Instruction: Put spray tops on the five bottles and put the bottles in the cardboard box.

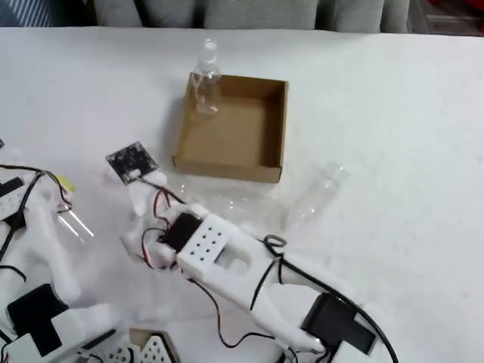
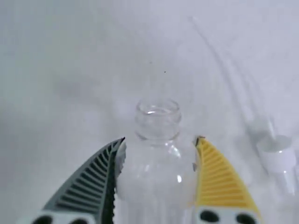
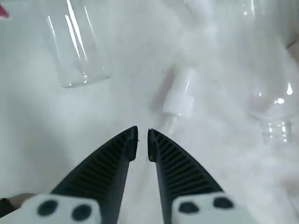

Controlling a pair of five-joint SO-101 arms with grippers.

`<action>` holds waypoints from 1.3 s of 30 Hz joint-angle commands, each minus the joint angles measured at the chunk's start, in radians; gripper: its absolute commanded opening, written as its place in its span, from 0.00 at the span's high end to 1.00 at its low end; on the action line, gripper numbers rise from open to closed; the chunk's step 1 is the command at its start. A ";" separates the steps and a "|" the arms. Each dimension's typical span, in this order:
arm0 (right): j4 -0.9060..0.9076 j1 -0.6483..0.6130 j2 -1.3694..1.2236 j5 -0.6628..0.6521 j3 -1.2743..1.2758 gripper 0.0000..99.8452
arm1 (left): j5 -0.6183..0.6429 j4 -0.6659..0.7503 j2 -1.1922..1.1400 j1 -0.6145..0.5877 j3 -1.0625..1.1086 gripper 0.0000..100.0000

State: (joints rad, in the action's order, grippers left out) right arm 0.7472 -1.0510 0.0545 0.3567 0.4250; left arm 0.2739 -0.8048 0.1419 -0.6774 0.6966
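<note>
Bottle (image 2: 156,168), uncapped, sits between the grey and yellow fingers of the left gripper (image 2: 159,140), which press its sides just below the open neck. A loose spray top (image 2: 275,154) lies beside it on the white table (image 2: 70,56). The right wrist view shows the right gripper (image 3: 142,133) all but closed, with a thin slit between its black tips and nothing held. A second top (image 3: 180,98) lies just ahead, between a clear bottle (image 3: 77,46) and an open-necked bottle (image 3: 275,116). The high view adds the box (image 1: 227,168), with a capped bottle (image 1: 206,79) standing in its far left corner.
</note>
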 commanded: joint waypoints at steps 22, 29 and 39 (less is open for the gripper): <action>-0.044 0.058 -0.199 0.164 -0.144 0.87 | 0.000 0.026 0.013 0.013 -0.009 0.98; -0.044 0.058 -0.275 0.164 -0.210 0.87 | 0.000 0.026 0.013 0.013 -0.009 0.98; -0.036 0.058 -0.406 0.157 -0.324 0.87 | 0.000 0.026 0.013 0.013 -0.009 0.98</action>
State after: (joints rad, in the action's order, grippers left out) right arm 0.7181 -1.0050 -0.3353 0.5117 0.1780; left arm 0.2739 -0.8048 0.1419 -0.6774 0.6966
